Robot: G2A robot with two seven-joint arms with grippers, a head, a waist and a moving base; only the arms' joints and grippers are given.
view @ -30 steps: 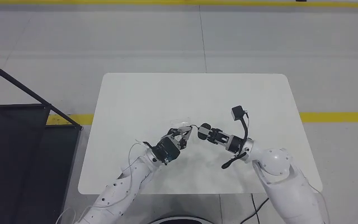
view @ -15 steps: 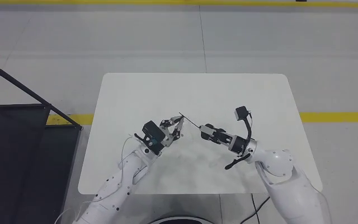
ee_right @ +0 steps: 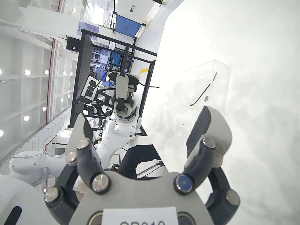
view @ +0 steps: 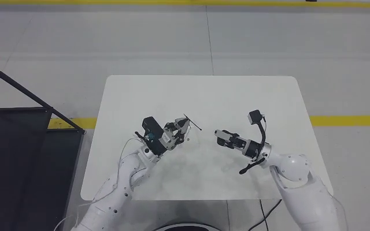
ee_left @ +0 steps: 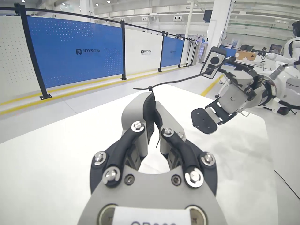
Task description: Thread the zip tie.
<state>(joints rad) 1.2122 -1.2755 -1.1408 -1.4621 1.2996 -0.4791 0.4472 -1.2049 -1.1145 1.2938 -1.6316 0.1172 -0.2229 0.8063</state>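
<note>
Pinching zip tie [ee_left: 178, 80], left claw [ee_left: 151, 101] hangs over table [view: 248, 98].

Zip tie [ee_left: 150, 88]: black plastic, matt. Table [view: 254, 98]: smooth, matt. Left gripper [ee_left: 151, 101]: grey metal, ribbed black pads [ee_left: 148, 113].

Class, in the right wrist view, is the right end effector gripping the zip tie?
No, the right end effector is open and empty; the left end effector clamps the zip tie.
</note>
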